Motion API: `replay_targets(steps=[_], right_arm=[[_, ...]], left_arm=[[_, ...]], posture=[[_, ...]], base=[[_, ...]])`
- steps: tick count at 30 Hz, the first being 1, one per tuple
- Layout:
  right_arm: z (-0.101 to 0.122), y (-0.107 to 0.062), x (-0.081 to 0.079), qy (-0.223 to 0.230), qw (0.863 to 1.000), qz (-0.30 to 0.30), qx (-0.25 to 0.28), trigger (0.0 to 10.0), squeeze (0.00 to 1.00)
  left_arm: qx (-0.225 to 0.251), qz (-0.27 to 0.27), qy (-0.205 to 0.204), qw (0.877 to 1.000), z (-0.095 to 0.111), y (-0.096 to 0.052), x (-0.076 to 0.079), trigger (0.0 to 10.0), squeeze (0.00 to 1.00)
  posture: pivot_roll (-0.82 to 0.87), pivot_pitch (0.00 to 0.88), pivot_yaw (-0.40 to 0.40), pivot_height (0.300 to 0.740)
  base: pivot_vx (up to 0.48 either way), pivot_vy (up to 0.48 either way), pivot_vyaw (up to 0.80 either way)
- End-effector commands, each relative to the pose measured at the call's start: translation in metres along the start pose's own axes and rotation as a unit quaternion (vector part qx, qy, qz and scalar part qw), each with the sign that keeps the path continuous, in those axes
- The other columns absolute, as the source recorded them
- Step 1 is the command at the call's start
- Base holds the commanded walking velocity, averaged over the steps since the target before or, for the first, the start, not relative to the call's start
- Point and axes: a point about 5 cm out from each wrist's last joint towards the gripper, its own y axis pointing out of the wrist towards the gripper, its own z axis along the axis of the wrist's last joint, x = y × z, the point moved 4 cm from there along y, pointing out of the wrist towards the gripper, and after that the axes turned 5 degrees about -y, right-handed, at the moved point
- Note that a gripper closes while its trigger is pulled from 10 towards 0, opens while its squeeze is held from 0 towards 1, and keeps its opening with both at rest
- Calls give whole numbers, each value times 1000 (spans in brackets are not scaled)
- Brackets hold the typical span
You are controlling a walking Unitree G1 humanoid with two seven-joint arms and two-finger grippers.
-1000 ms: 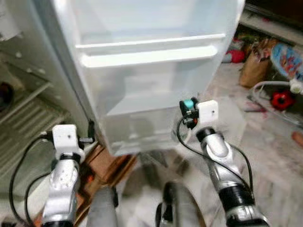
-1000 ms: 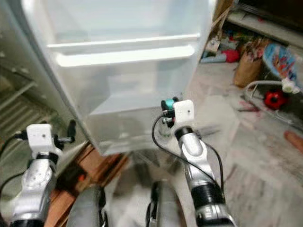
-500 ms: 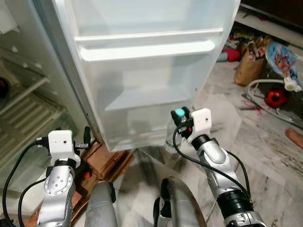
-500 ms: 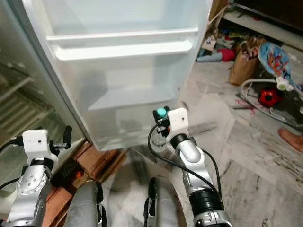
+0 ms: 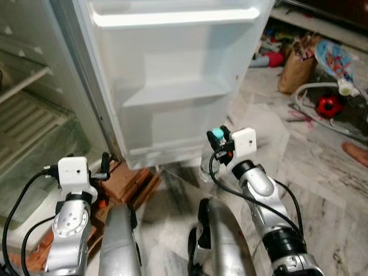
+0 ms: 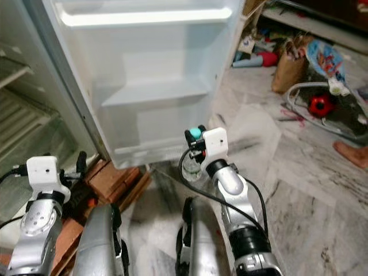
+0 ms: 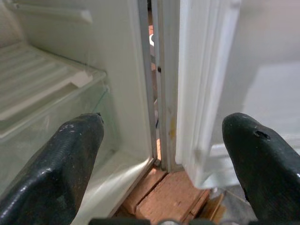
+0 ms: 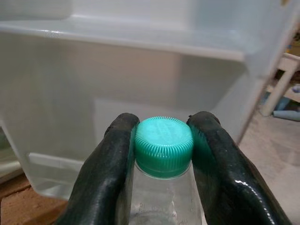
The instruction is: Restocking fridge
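A clear plastic bottle (image 5: 208, 163) with a teal cap (image 8: 163, 146) hangs upright in my right gripper (image 5: 219, 139), which is shut on the sides of its cap. It is in front of the open fridge door (image 5: 172, 86), near the door's lower right corner and level with its bottom bin (image 5: 172, 123). The door's white shelves look empty. My left gripper (image 7: 159, 154) is open and empty, low at the gap between the door and the fridge body (image 7: 70, 93), above red bricks (image 5: 129, 181).
Ribbed plastic shelves and a clear drawer (image 5: 29, 126) fill the fridge interior at left. Bricks (image 6: 112, 179) support the fridge base. On the marble floor (image 5: 322, 172) at right lie a brown bag (image 5: 292, 72), a red toy (image 5: 328, 106) and other clutter. A person's foot (image 5: 356, 154) is at far right.
The camera has tilted down, so the door now sits higher in view. My right gripper with the bottle has come slightly lower and closer to the door's bottom edge. The left arm has also come lower.
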Motion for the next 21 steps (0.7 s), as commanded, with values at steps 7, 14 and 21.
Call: replay_targets(steps=[7,14,21], right_arm=[[14,4,-3,-25,999,18,30,10000,0],[15,3,-7,-34,999,24,34,10000,0],[32,8,-25,-62,993,62,75,10000,0]], left_arm=[[14,16,1,1000,10,2,-7,10000,0],[11,12,5,1000,9,-1,-5,10000,0],[11,11,8,1000,12,0,-5,10000,0]], posture=[[45,146,-75,561],[46,159,-69,526],[53,176,-59,521]], base=[[0,0,0],[0,0,0],[0,0,0]])
